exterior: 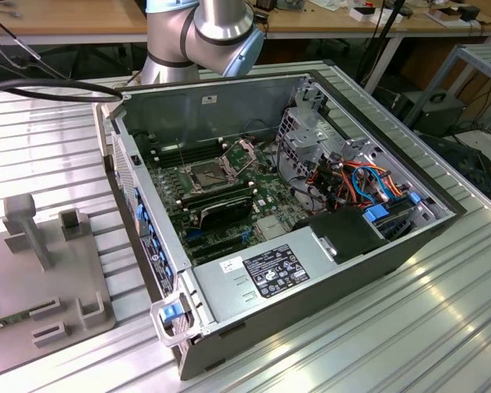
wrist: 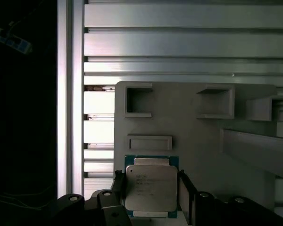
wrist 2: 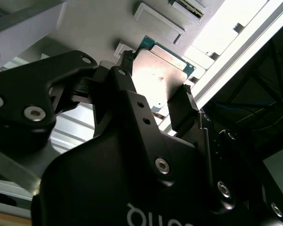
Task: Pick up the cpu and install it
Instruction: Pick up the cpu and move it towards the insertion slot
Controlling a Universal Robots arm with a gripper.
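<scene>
The fingers (wrist: 186,194) are clenched on the cpu (wrist: 151,187), one at each side edge, over the grey holder (wrist: 203,141) on the table (wrist: 179,42). Socket (exterior: 206,173) in the case (exterior: 229,106) stands open, empty. Pickup in hand; installation outstanding.

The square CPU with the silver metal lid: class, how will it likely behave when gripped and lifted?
The silver-lidded square CPU sits flat and unbent between the fingers of the gripper, so probably stiff. It looks thin, so likely light. Its smooth lid and narrow edges suggest it could slip.
</scene>
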